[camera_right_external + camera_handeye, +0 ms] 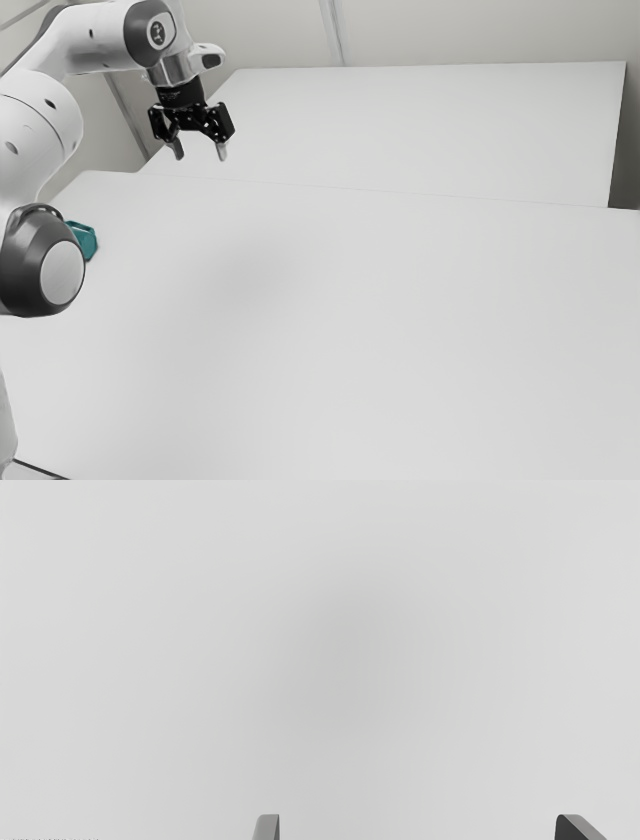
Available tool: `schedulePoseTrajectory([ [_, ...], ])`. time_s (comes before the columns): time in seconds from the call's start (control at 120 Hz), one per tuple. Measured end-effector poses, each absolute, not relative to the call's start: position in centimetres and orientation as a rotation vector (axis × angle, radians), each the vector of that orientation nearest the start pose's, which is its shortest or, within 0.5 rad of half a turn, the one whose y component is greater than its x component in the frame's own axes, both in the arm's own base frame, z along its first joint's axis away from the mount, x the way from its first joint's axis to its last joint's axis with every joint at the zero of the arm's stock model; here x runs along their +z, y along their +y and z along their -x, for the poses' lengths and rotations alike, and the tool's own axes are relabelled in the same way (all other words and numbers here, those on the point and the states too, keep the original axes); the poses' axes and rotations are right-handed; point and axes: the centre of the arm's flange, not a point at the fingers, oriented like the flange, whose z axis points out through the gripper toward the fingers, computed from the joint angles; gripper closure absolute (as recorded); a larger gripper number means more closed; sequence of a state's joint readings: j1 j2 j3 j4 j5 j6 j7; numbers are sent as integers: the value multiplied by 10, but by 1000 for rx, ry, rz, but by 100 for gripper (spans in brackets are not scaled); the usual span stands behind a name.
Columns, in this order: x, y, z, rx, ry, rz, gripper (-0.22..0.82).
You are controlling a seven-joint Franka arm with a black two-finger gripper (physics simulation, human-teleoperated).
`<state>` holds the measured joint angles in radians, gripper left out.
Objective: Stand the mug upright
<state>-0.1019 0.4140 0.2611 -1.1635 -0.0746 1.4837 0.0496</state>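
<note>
Exterior view, tool: the black two-finger tool (199,155) hung in the upper left of the frame, fingers spread, with nothing between them.
Exterior view, mug: the teal, angular-looking mug (88,243) sat at the left of the frame, partly hidden by the dark-rimmed, pale-capped joint (55,268) of the white arm (105,35).
Tool to mug: the mug lay well apart from the tool, toward the exterior view's left and back toward the arm's own links; any approach would have turned on that offset.
Mug's long axis: too much was covered to tell whether it stood or lay on its side, so the scene suited a mug awaiting righting as well as one already righted.
Worktop: the smooth white worktop (380,340) stretched from the mug toward the frame's right; its edge ran near the mug at the upper left, leaving less room there.
Likely squeeze: the joint looked close to the mug, though their true gap could not be judged.
Wrist view, fingers: the two fingers (267,827) stood wide apart at the bottom edge.
Wrist view, surface: a soft grey shadow (340,660) lay mid-frame on the pale worktop.
</note>
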Motion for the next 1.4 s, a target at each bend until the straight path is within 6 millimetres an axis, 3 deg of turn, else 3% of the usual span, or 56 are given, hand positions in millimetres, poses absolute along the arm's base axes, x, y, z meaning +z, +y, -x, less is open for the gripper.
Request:
schedulePoseTrajectory([
  [0.275, 562, 71, -652, 148, -195, 3078, 0],
  [0.342, 565, 102, -647, 147, -250, 3056, 0],
  [0.525, 553, 226, -629, 118, -398, 3043, 0],
  [0.633, 544, 278, -630, 68, -400, 3044, 0],
  [0.7, 525, 314, -630, 48, -407, 3059, 0],
  [0.883, 444, 398, -645, -62, -374, 3136, 0],
  [0.967, 416, 427, -644, -155, -348, 3187, 0],
  [1.125, 391, 465, -641, -325, -269, 3207, 0],
  [1.4, 392, 515, -616, -461, -144, 3159, 0],
])
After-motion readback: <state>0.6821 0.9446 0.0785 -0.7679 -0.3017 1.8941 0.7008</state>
